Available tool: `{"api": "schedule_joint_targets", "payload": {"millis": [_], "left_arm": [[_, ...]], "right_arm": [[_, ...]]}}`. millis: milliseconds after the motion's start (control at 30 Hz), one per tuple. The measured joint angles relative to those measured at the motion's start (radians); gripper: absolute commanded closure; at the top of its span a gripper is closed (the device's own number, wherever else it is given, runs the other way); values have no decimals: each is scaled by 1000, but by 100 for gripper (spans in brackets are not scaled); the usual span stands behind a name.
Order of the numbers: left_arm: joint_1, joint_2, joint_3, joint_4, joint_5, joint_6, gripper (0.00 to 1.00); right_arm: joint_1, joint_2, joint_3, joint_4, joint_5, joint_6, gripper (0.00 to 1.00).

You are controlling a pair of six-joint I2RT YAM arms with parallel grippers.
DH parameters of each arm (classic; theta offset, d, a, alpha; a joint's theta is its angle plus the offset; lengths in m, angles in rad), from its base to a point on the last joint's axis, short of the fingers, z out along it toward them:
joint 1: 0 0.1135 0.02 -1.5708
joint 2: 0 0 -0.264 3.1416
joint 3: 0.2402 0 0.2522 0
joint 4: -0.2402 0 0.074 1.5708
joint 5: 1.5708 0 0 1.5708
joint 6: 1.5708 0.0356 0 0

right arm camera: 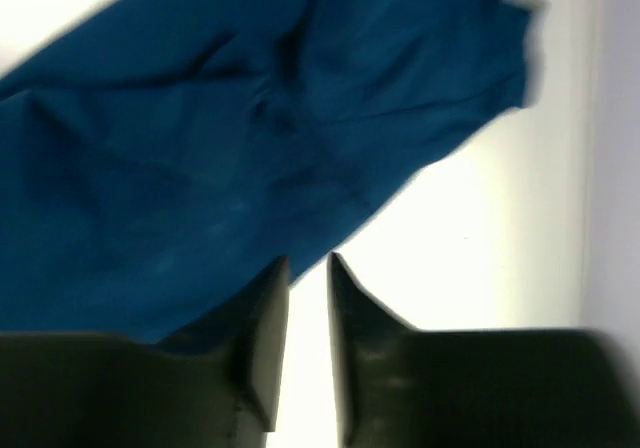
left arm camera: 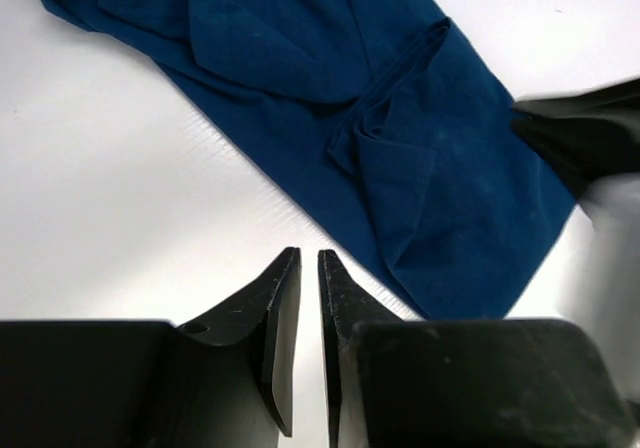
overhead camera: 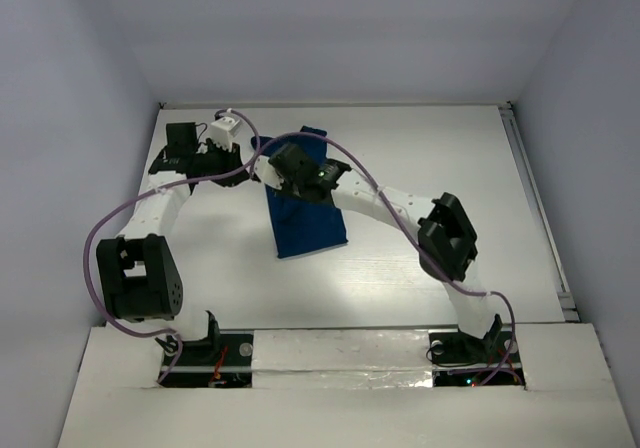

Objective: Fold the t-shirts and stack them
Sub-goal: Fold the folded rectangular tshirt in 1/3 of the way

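Note:
The dark navy t-shirt [overhead camera: 308,226] lies crumpled in a long strip on the white table, running from the far middle toward me. Its white print is hidden. My left gripper [overhead camera: 246,158] is at the shirt's far left side. In the left wrist view the left gripper [left arm camera: 308,254] has its jaws nearly together with nothing between them, over bare table just short of the shirt [left arm camera: 300,88]. My right gripper [overhead camera: 273,158] reaches over the shirt's far part. In the right wrist view the right gripper [right arm camera: 308,259] is also closed and empty, at the shirt's edge [right arm camera: 200,148].
The white table [overhead camera: 450,168] has grey walls at the back and both sides. A metal rail [overhead camera: 540,208] runs along its right edge. The right arm's link [left arm camera: 590,138] shows at the right of the left wrist view, close to my left gripper.

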Motion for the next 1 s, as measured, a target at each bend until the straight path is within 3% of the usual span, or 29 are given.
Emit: {"api": "schedule_joint_targets", "payload": {"millis": [33, 167, 267, 367, 533, 733, 1000], "left_arm": [[0, -5, -3, -4, 10, 4, 91], [0, -42, -40, -2, 107, 23, 100], [0, -53, -79, 34, 214, 12, 100], [0, -25, -116, 95, 325, -38, 100], [-12, 148, -97, 139, 442, -109, 100], [-101, 242, -83, 209, 442, -222, 100], [-288, 247, -43, 283, 299, -289, 100]], "right_arm": [[0, 5, -13, -13, -12, 8, 100], [-7, 34, -26, -64, -93, 63, 100], [-15, 2, -87, -49, -164, 119, 100], [-29, -115, -226, -22, -225, 183, 100], [-76, -394, -388, 73, -262, 253, 100], [-163, -639, -468, 208, -287, 286, 100], [-209, -641, -502, 233, -320, 306, 100]]}}
